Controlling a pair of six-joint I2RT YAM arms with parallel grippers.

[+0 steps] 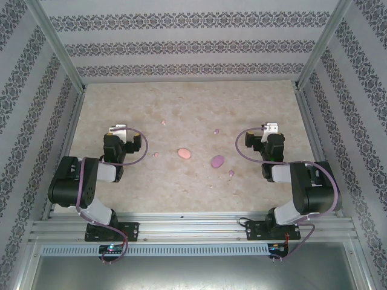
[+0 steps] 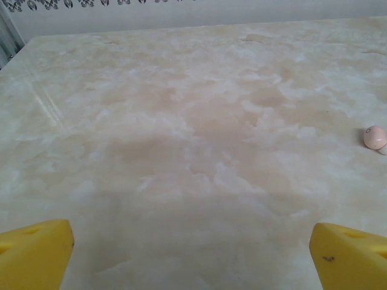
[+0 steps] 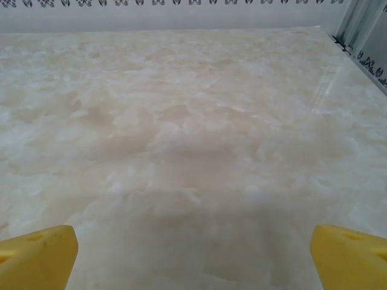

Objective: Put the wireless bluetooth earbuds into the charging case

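On the marble table lie a pink oval charging case [image 1: 184, 153] and a purple one [image 1: 217, 161], both near the middle. Two pale pink earbuds [image 1: 163, 122] [image 1: 156, 154] lie left of centre. Two purple earbuds [image 1: 216, 131] [image 1: 231, 173] lie right of centre. My left gripper [image 1: 117, 130] hovers left of them, open and empty. In its wrist view the left gripper [image 2: 193, 260] has yellow fingertips [image 2: 33, 254] spread wide, with one pink earbud [image 2: 375, 137] at the right edge. My right gripper [image 1: 270, 128] [image 3: 193, 260] is open too, over bare table.
Aluminium frame posts and patterned walls [image 1: 181, 48] close in the table [image 1: 193, 103] on the left, right and back. Cables loop from both wrists. The table's far right corner and frame [image 3: 357, 36] show in the right wrist view.
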